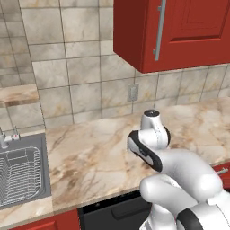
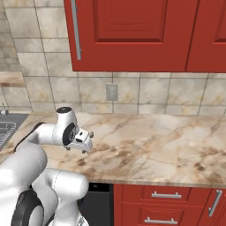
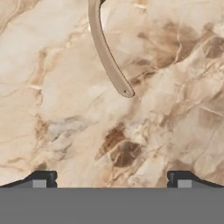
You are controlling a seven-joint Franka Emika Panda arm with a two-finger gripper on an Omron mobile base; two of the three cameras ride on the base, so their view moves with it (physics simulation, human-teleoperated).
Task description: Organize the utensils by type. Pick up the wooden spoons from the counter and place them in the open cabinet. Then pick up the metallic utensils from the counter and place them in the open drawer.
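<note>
The gripper (image 3: 112, 178) is held spread wide and empty above the tabletop (image 2: 167, 145), pointed down at the veined stone, and a pale wooden spoon handle (image 3: 107, 54) is seen lying flat on the stone ahead of the fingertips (image 3: 43, 178), its bowl cut off by the top of the hand view. A miss is judged likely if the gripper is lowered where it hangs, since only bare stone lies between the fingertips. The thin, flat-lying handle could also be pushed aside or pinched off-centre and tipped out on the way to the cabinet (image 1: 179, 31).
</note>
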